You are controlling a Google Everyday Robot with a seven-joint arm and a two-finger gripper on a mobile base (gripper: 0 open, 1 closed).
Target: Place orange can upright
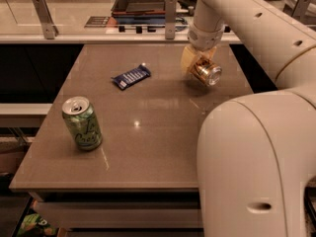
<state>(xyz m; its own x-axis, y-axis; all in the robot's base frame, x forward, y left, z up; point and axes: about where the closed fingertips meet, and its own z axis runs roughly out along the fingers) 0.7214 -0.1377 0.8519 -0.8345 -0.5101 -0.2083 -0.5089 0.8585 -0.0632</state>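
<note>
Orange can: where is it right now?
In the camera view, the orange can is held tilted in the gripper over the table's far right part, right of the blue snack wrapper and far from the green can.

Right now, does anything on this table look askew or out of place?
Only the orange can: it sits tilted on its side in the gripper at the far right of the table, silver end facing the camera, not upright. The green can stands upright.
</note>
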